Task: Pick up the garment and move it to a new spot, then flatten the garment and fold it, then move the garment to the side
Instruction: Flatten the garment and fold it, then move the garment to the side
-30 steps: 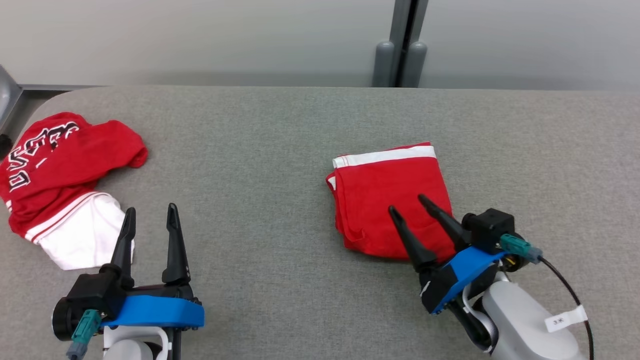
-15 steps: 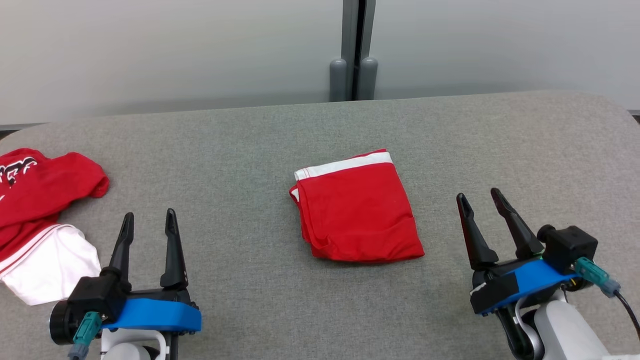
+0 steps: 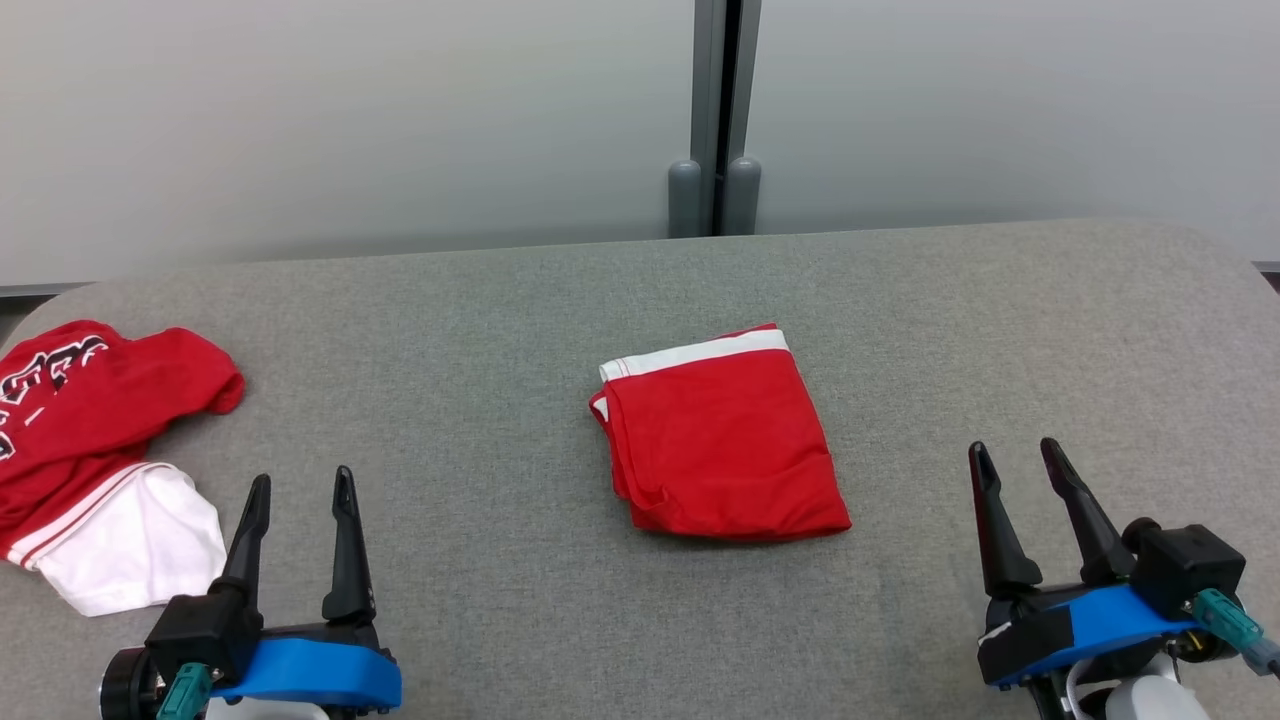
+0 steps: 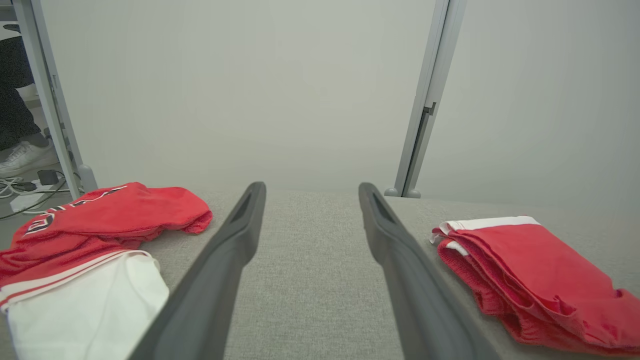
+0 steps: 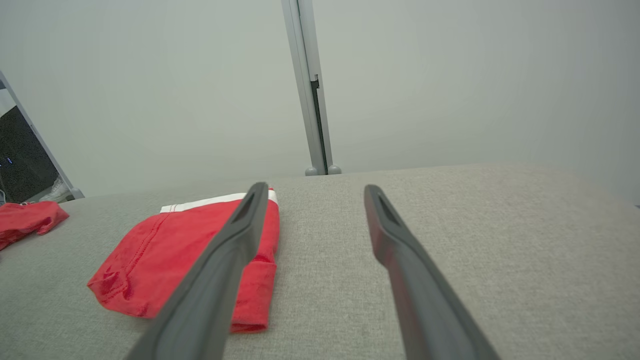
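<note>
The folded red garment (image 3: 725, 440) lies flat near the middle of the grey padded table (image 3: 500, 330), a neat rectangle with a white band along its far edge and its stacked fold edges on the robot's left side. The left gripper (image 3: 303, 476) hovers at the near left of the table with its two dark fingers (image 4: 235, 240) spread apart and nothing between them. It is well apart from the folded piece, with bare grey surface between the two. The right gripper (image 3: 1014, 446) hangs at the near right, likewise released and empty, off to the garment's right and clear of it. In the right wrist view one of its fingers crosses in front of the garment's near corner and hides part of it. A crumpled red and white garment (image 3: 90, 440) with black and white lettering sits bunched at the table's left edge, just beside the left gripper on its outer side and far from the folded one. Behind the table stands a pale wall panel (image 3: 350, 120) split by a grey upright post (image 3: 724, 100) with two rounded feet at the table's far edge. Past the table's left end the left wrist view shows a metal frame leg (image 4: 50, 100), some cables (image 4: 25, 192) on the floor and a person's white shoe (image 4: 20, 157).
</note>
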{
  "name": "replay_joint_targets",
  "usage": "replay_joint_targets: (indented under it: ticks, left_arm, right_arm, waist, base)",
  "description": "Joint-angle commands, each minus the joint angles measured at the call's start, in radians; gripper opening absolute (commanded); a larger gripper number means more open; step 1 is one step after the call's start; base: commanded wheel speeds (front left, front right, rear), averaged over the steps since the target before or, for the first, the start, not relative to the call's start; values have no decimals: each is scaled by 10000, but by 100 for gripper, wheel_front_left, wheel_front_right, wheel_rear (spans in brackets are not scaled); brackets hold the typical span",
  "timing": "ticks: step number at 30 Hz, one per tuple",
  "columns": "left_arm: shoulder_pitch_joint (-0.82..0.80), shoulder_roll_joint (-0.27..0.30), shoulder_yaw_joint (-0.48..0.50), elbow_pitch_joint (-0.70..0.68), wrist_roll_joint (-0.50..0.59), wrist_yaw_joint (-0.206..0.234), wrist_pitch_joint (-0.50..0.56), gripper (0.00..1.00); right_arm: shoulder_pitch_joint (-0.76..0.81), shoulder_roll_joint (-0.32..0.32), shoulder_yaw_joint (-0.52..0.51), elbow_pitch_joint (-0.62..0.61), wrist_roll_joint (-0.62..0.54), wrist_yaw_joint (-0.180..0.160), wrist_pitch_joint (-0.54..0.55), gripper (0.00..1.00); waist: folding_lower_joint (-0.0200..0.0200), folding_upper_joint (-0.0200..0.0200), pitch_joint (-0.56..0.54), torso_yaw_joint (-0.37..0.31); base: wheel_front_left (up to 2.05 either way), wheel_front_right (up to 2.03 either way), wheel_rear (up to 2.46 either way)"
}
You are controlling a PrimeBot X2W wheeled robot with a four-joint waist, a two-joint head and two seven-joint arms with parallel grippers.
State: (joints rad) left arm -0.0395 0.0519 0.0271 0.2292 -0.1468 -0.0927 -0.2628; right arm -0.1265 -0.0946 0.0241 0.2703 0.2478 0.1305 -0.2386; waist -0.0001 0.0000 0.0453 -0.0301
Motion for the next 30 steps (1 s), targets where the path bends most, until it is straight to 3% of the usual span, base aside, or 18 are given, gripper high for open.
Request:
replay_joint_targets:
  ticks: [1, 19, 30]
  left_arm:
    - [89, 13, 63, -23, 80, 56, -29, 100]
    - [288, 60, 74, 36, 103, 232, -29, 100]
    - [-203, 69, -14, -36, 22, 192, -28, 100]
  right_arm:
    - [239, 92, -100, -119, -98, 5, 71, 100]
    - [769, 433, -442, -718, -670, 5, 858, 100]
    - [-1450, 417, 326, -218, -964, 5, 1379, 100]
  waist:
    - [1, 0, -20, 35]
    - [1, 0, -176, 303]
    - [1, 0, 341, 581]
  base:
    - [0, 0, 0]
    - [0, 0, 0]
    - [0, 0, 0]
